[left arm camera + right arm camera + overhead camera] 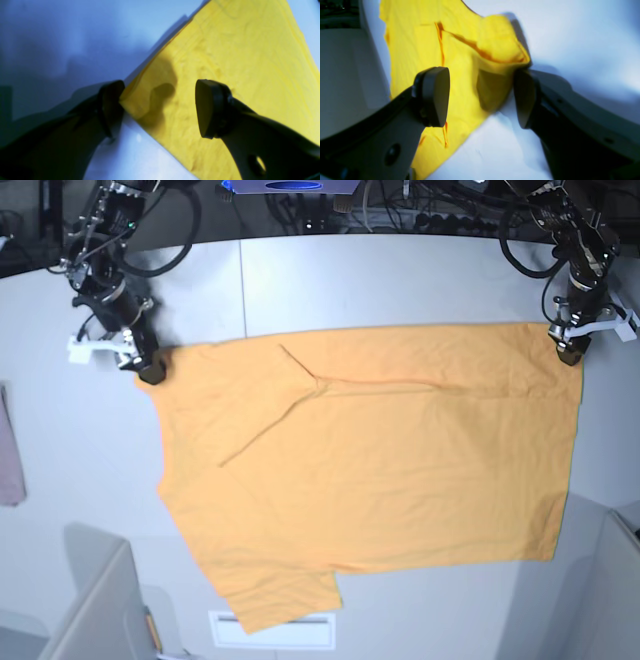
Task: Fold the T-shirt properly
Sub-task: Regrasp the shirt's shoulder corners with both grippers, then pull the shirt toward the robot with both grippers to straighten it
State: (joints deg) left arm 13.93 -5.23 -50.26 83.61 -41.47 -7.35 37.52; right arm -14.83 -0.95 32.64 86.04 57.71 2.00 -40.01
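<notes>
The orange-yellow T-shirt (pixel 370 460) lies partly folded on the grey table (pixel 400 280), one sleeve reaching the front edge. My left gripper (pixel 570 355) is at the shirt's far right corner. In the left wrist view the left gripper (pixel 160 110) is open, with the shirt's corner (pixel 175 105) lying between the fingers, close to one pad (pixel 112 107). My right gripper (pixel 150 370) is at the far left corner. Seen from the right wrist, the right gripper (pixel 480 98) is open around a raised fold of the shirt (pixel 492 87).
A pinkish cloth (pixel 10 450) lies at the table's left edge. Grey partitions stand at the front left (pixel 90 610) and front right (pixel 610 600). Cables and equipment run along the back edge (pixel 400 210). A white label (pixel 270 630) sits at the front edge.
</notes>
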